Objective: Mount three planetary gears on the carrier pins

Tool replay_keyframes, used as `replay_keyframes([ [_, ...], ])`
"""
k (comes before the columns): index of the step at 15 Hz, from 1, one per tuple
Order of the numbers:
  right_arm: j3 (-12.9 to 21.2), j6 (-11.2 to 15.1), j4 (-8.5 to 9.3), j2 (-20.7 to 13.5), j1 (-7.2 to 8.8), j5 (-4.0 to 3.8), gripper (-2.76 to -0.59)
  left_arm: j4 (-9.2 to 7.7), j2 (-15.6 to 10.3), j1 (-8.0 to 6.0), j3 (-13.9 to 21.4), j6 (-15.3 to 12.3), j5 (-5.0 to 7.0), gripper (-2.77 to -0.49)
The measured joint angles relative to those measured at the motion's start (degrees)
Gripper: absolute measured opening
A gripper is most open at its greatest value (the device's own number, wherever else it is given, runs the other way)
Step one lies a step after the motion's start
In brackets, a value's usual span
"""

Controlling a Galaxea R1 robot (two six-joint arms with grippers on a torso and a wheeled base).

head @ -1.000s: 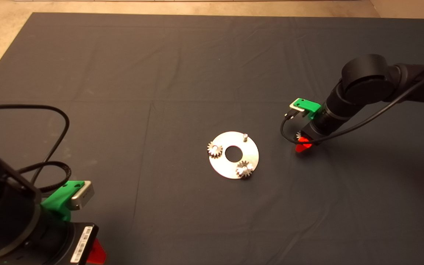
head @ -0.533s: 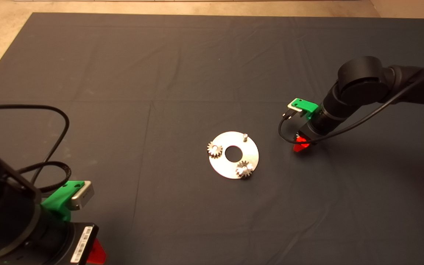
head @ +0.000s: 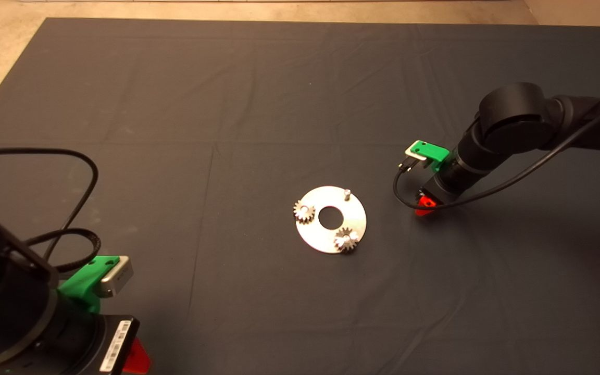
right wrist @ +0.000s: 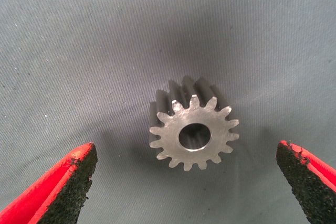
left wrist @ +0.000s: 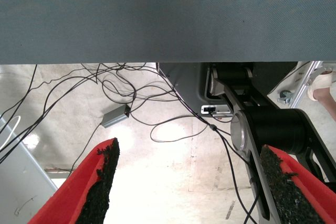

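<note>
1. While my right gripper (head: 425, 204) hangs low over the mat (head: 258, 94) just right of the disc (head: 330, 235), its fingers (right wrist: 63, 187) are spread wide, and through its wrist camera I see the third gear (right wrist: 191, 129) lying flat on the cloth between them, touched by neither pad.
2. From overhead that loose gear is mostly hidden under the gripper, so I cannot place it more finely there than beneath the red fingertips.
3. On the disc, one gear (head: 304, 212) sits on the pin at the left rim and a second gear (head: 345, 239) sits on the pin at the near right rim.
4. The bare pin (head: 347, 193) at the far rim stands upright with nothing on it.
5. My left gripper (left wrist: 189, 182) is parked at the lower left corner of the overhead view, fingers apart and empty; its wrist camera shows floor, cables (left wrist: 131, 87), black jointed machine parts and the mat's edge.
</note>
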Motion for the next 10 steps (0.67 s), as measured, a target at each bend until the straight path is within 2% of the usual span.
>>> replay_keyframes([
  [5, 0.3, 1.4, -1.24, -2.0, -0.02, 0.0, -0.98, 0.0, 0.0, 0.0, 0.0, 0.0, 0.0, -1.37],
  [6, 0.3, 1.8, -1.33, -2.1, -0.06, -0.11, -1.1, 0.0, 0.2, 0.0, 0.0, 0.0, 0.0, -1.37],
  [9, 0.3, 2.4, -1.44, -2.2, -0.64, 0.09, -1.13, 0.0, 0.1, 0.0, 0.0, 0.0, 0.01, -1.37],
  [10, 0.3, 2.6, -1.46, -2.2, -0.65, 0.06, -1.2, 0.0, 0.1, 0.0, 0.0, 0.0, 0.0, -1.37],
])
